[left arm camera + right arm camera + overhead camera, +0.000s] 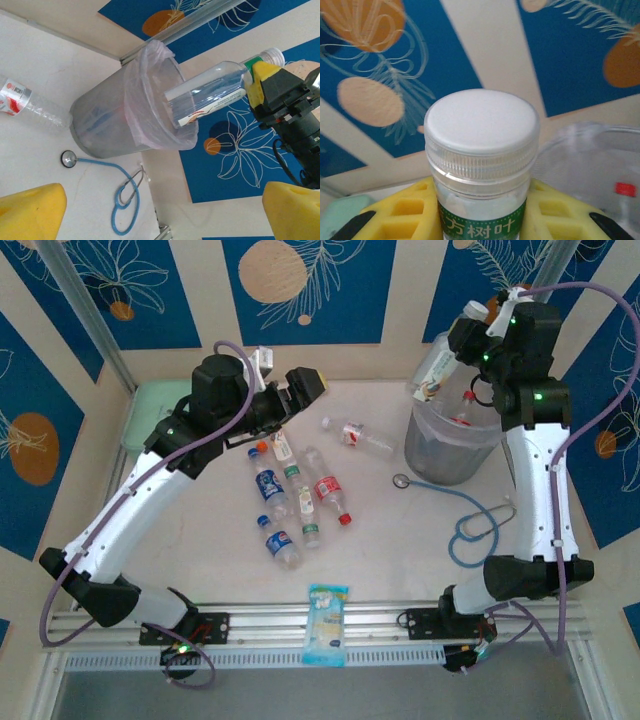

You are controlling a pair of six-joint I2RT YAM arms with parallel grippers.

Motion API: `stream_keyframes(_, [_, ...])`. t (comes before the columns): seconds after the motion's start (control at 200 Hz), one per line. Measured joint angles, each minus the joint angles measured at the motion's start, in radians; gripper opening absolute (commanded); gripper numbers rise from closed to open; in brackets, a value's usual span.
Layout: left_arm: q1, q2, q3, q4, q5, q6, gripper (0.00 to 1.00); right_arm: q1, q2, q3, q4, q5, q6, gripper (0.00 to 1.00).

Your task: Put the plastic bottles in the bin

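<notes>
Several plastic bottles (292, 495) lie in a loose cluster on the table left of centre, and one more (357, 435) lies alone toward the bin. The grey bin (450, 445) with its clear liner stands at the back right, a red-capped bottle (466, 400) inside. My right gripper (472, 328) is shut on a clear white-capped, green-labelled bottle (482, 135), held by the neck and tilted over the bin's rim (150, 95). My left gripper (296, 398) hangs open above the top of the cluster, nothing between its yellow pads (30, 210).
A blue stethoscope (470, 510) lies in front of the bin. A mint-green lidded box (150, 405) sits at the back left. A flat blue-and-white packet (327, 623) lies at the near edge between the arm bases.
</notes>
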Motion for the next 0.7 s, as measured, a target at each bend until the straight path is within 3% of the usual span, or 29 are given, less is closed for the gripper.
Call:
stream_keyframes(0.17, [0.018, 0.002, 0.000, 0.017, 0.022, -0.032, 1.00, 0.009, 0.056, 0.017, -0.072, 0.098, -0.053, 0.08])
stream_keyframes(0.435, [0.031, -0.006, -0.040, 0.085, 0.047, -0.065, 1.00, 0.012, 0.114, -0.016, -0.129, 0.142, -0.126, 0.05])
stream_keyframes(0.7, [0.103, -0.113, -0.319, 0.083, 0.008, -0.004, 1.00, -0.033, 0.164, -0.051, -0.193, 0.111, -0.143, 0.05])
